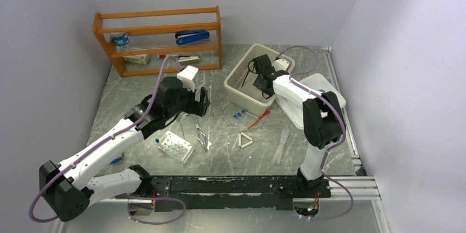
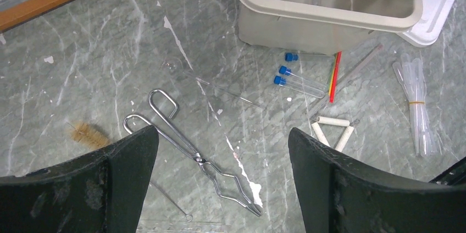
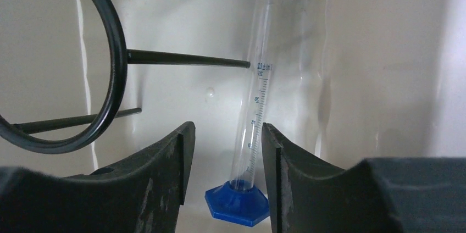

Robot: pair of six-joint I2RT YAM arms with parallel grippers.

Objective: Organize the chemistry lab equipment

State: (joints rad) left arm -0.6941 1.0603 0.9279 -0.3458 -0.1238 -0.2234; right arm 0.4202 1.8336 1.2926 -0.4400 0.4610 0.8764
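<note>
Hovering spread wide above the steel scissor-forceps [image 2: 199, 160] flat on the marbled counter [image 2: 82, 68] at lower centre, the left claw [image 2: 222, 134] would best pinch that stiff, slippery, likely light tool near its pivot, while the right claw [image 3: 227, 128], parted and empty, sits inside the beige tub [image 3: 384, 51].

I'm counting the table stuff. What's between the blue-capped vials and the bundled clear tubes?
A red pipette and a thin clear rod lie between the blue-capped vials and the clear tubes; the left wrist view shows it best.
</note>
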